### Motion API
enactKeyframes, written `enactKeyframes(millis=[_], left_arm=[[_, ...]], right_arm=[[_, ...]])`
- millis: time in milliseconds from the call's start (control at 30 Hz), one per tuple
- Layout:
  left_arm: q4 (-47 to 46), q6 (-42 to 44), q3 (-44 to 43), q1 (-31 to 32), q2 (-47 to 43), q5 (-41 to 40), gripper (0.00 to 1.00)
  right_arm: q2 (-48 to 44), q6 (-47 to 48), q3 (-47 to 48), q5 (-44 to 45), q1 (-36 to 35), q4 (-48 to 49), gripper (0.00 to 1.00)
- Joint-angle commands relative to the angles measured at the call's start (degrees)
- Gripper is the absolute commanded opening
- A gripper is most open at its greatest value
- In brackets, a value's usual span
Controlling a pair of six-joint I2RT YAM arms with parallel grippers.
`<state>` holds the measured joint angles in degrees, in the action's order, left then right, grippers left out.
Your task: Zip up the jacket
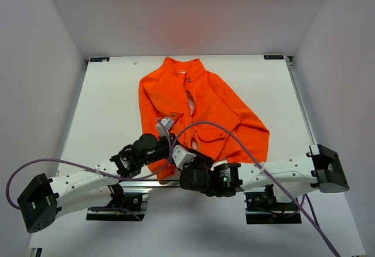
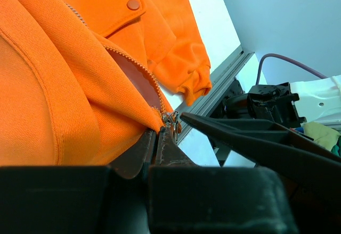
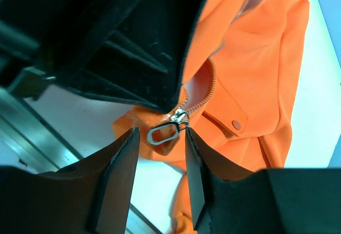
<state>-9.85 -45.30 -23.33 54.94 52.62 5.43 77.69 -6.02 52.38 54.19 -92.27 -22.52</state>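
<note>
Left gripper (image 2: 158, 138) clamps the hem of the bright orange fabric jacket (image 1: 205, 99). Right gripper (image 3: 160, 137), 2 fingers (image 3: 120, 170) parted, flanks the silver oval zipper pull (image 3: 162, 134) without gripping it; closing off-centre could knock it aside.

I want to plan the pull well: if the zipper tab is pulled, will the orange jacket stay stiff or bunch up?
Probably floppy: the jacket lies in soft folds, so it would likely bunch and drag along unless its hem is held down. The zipper tab is small, shiny metal, so it may slip from the right tool if pinched lightly.
</note>
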Motion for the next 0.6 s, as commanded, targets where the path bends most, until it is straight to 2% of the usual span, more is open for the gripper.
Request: enactKeyframes(millis=[0,100,200,233,367,567], left_arm=[[-0.4,0.1,-1.8,0.6,-1.4,2.2,0.0],[-0.3,0.0,-1.7,0.6,-1.6,2.3,0.0],[-0.3,0.1,-1.7,0.6,-1.3,2.2,0.0],[-0.3,0.1,-1.7,0.6,-1.3,2.2,0.0],[-0.3,0.5,-1.9,0.6,-0.9,2.5,0.0],[0.1,1.5,-2.2,0.6,-0.7,2.7,0.0]], right_arm=[[-0.3,-1.5,0.1,3.6,1.0,0.7,0.45],[-0.8,-1.4,-0.1,2.8,1.5,0.8,0.41],[-1.7,-1.1,-0.3,1.1,1.6,1.1,0.32],[-2.4,-0.7,-0.5,0.4,1.6,1.8,0.26],[-4.7,0.4,-1.1,-4.4,1.7,2.9,0.17],[-7.6,1.5,-1.8,-9.1,2.7,4.3,0.14]])
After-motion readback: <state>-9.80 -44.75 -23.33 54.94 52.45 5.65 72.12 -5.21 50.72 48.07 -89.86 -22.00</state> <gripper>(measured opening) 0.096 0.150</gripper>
